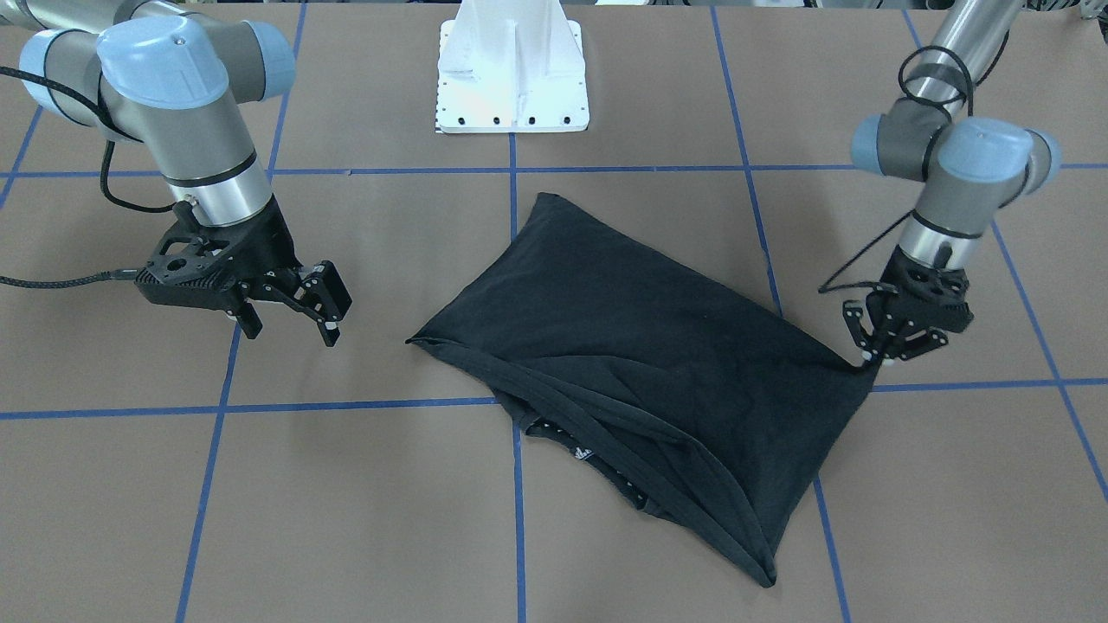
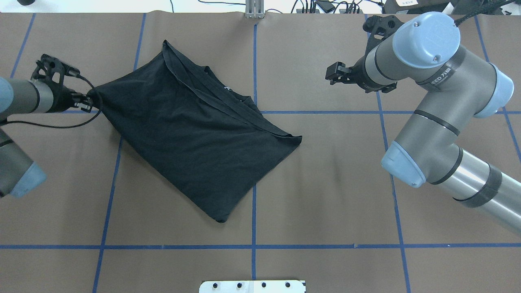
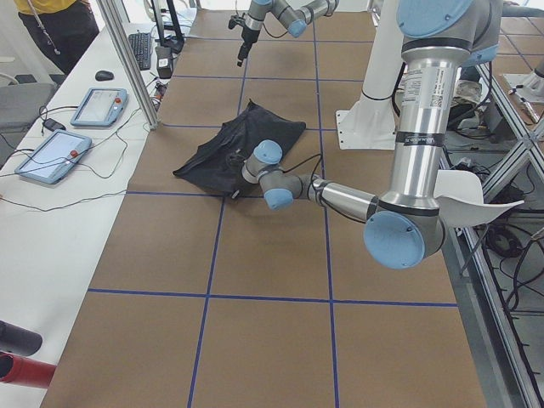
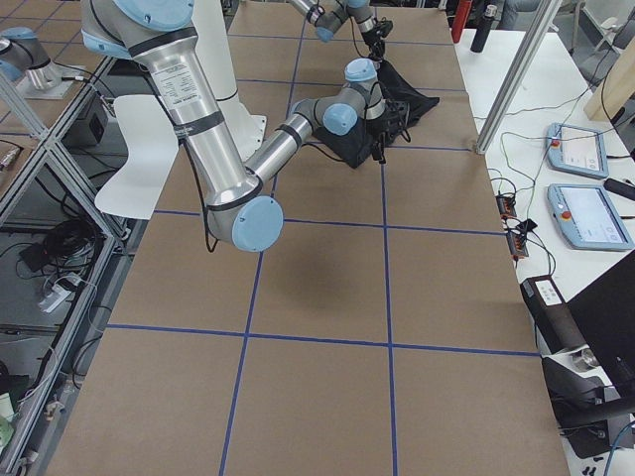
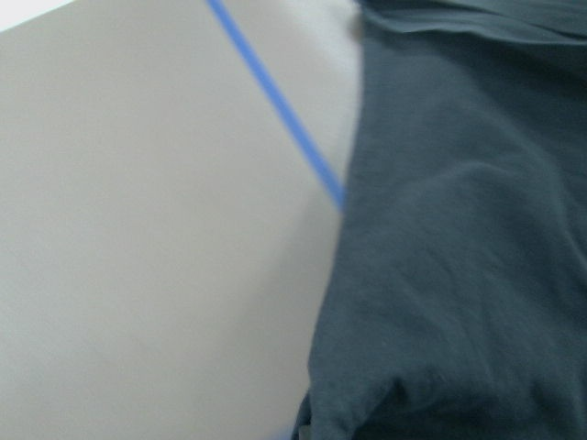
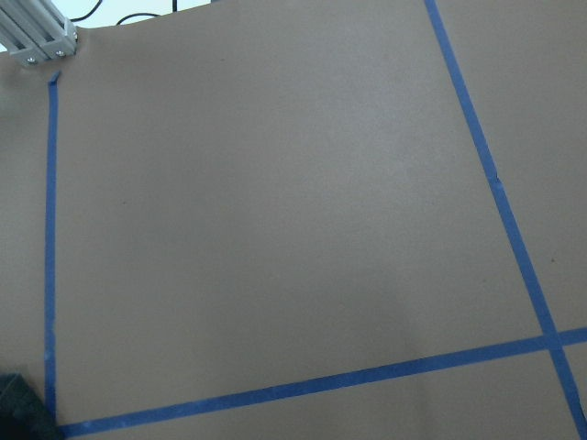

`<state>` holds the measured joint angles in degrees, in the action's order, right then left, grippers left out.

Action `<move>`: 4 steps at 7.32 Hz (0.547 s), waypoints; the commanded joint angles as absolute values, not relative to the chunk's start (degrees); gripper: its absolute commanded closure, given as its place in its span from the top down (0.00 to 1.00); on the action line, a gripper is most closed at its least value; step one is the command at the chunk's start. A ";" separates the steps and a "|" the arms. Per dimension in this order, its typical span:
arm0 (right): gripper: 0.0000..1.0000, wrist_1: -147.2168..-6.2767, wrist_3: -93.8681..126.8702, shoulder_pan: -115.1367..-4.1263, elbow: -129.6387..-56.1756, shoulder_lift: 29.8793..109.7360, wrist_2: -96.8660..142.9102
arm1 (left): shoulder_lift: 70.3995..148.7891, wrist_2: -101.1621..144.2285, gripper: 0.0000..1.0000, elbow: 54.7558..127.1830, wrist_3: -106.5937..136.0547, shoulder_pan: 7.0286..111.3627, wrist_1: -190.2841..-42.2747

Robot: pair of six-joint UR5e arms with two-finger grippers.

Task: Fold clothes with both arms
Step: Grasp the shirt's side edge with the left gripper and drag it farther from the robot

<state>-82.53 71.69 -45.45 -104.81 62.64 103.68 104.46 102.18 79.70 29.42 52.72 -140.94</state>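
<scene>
You see the T-shirt lying half folded on the tabletop before the white pedestal. The left tool pinches its corner, left of the pedestal, probably to pull it flat; the right tool hangs open, right of the pedestal

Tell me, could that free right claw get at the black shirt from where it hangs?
Probably yes. The right claw hangs open beside the T-shirt, with only table between them; the left claw pinches the far corner.
</scene>
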 commanded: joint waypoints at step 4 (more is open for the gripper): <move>1.00 -82.53 71.72 -44.04 -105.38 62.49 103.54 | 131.75 100.55 0.10 45.09 26.37 59.32 -144.48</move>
<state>-82.53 71.72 -44.46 -105.43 62.52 103.54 129.30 101.05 48.18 26.49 58.56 -143.57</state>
